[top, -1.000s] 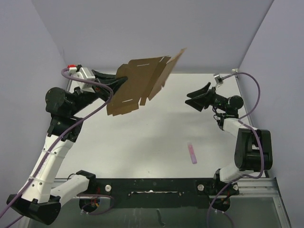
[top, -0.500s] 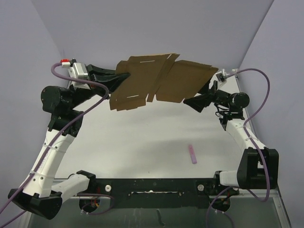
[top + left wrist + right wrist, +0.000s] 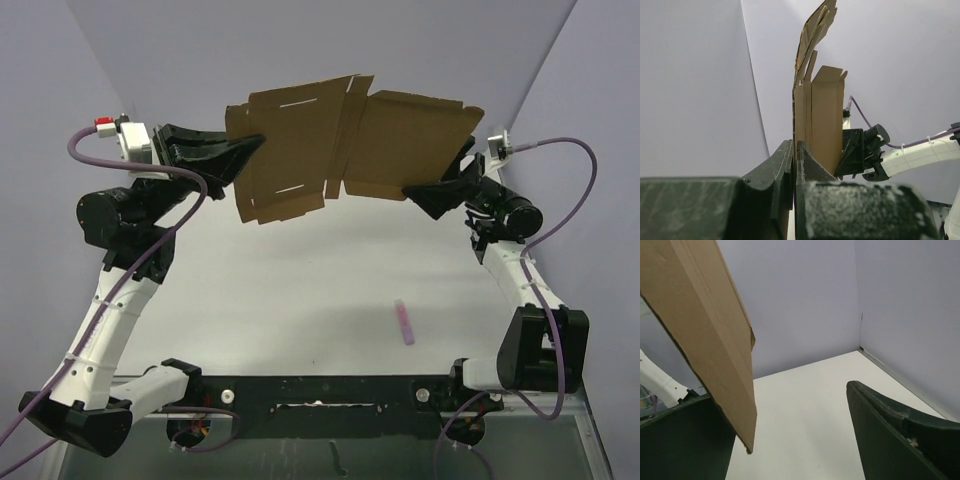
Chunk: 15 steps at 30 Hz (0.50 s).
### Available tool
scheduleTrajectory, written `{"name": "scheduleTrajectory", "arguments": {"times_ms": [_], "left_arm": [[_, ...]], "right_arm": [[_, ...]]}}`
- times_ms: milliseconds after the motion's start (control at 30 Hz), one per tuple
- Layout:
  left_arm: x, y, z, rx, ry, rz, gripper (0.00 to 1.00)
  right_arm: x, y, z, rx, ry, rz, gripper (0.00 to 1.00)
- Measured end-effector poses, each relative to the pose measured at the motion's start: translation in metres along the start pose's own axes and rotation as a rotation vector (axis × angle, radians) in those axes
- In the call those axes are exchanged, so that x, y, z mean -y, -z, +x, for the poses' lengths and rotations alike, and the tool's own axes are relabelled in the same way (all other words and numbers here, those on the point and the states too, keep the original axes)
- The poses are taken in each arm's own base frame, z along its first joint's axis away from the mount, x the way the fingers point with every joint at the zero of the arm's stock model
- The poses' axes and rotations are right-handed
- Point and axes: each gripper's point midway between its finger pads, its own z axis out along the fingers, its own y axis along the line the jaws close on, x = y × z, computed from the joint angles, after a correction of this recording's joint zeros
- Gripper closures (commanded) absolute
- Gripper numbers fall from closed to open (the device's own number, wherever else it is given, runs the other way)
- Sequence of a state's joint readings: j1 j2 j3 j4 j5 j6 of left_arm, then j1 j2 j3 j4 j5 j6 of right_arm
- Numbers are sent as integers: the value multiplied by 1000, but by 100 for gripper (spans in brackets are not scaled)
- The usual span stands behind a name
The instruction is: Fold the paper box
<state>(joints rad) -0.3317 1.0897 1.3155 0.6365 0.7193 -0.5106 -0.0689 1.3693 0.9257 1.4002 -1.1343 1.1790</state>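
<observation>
Light and floppy at its creases, the paper box (image 3: pixel 340 140) hangs top centre, the left gripper (image 3: pixel 250 143) clenched on its left edge; the right gripper (image 3: pixel 784 392), fingers spread, should pinch the right edge.

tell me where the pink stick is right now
In the top view the small pink stick lies on the white table, right of centre, just left of the right arm and nearer the arm bases than the raised paper box.

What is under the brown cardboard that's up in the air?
Only bare white table shows beneath the paper box, held up by the left claw. The pink stick lies nearer, not under it. The sheet hides the table's far edge.
</observation>
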Motion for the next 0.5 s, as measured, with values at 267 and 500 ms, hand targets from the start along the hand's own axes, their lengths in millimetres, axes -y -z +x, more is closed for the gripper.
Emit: {"name": "scheduleTrajectory", "arguments": {"times_ms": [267,500], "left_arm": [[-7,2,6,33,41,-29,100],[-29,14,31,13,64,-127,84]], "right_arm": [[-21,-3,-12,22,37,-36,82],[-22,-2,-4,-24,55,-49,100]]}}
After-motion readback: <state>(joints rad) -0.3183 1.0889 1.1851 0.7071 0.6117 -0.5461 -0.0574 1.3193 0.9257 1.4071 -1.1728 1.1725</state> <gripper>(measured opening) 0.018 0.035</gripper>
